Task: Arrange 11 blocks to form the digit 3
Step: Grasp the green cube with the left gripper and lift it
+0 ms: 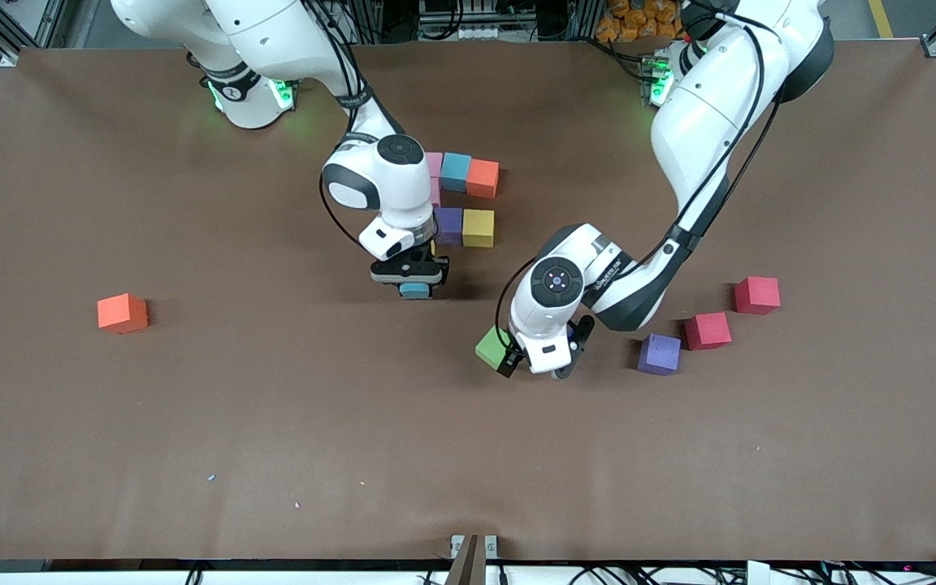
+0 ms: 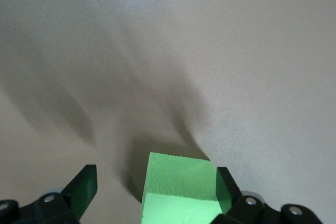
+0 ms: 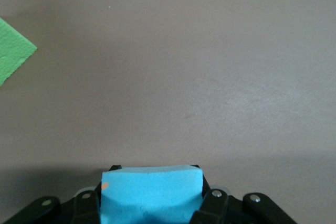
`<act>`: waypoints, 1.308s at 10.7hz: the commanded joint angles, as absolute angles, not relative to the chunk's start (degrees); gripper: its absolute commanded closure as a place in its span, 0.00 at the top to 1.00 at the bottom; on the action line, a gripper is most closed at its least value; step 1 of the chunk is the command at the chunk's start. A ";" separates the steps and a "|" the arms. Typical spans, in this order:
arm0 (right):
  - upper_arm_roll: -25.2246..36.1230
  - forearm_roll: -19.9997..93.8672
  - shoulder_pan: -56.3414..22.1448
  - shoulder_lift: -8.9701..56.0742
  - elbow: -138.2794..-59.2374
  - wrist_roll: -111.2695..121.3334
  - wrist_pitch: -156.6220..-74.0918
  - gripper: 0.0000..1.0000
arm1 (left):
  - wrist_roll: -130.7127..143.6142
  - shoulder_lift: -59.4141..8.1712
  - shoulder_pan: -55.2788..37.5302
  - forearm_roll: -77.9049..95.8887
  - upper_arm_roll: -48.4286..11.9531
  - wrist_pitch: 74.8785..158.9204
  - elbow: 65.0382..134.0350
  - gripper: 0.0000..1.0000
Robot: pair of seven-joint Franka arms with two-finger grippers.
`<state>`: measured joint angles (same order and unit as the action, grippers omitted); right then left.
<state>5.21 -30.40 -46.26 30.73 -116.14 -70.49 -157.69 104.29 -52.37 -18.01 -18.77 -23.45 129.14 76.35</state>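
Right gripper [image 1: 413, 286], clamped on a blue block [image 3: 151, 192], hangs over the table [image 1: 273, 422] beside the started digit 3 [image 1: 465, 199], while the left gripper [image 1: 535, 363], fingers spread wide, hangs above and to one side of the green block [image 2: 178, 187].

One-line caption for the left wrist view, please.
Left gripper open above and to one side of the green block on the brown table, both fingers clear of it.

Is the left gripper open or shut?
Open. The left gripper is above and to one side of the green block, both fingers clear of it.
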 commanded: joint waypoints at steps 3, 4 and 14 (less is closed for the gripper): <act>5.27 -32.25 -46.58 31.11 -116.63 -72.60 -159.43 0.00 | 104.50 -52.38 -18.81 -19.07 -22.41 131.74 74.36 1.00; 5.27 -32.26 -46.58 31.11 -116.80 -72.25 -159.43 0.00 | 104.59 -52.38 -18.81 -19.07 -22.41 132.97 74.36 1.00; 4.75 -33.49 -47.29 29.80 -119.18 -72.69 -159.52 0.00 | 104.85 -54.05 -24.17 -19.07 -17.76 137.99 74.44 1.00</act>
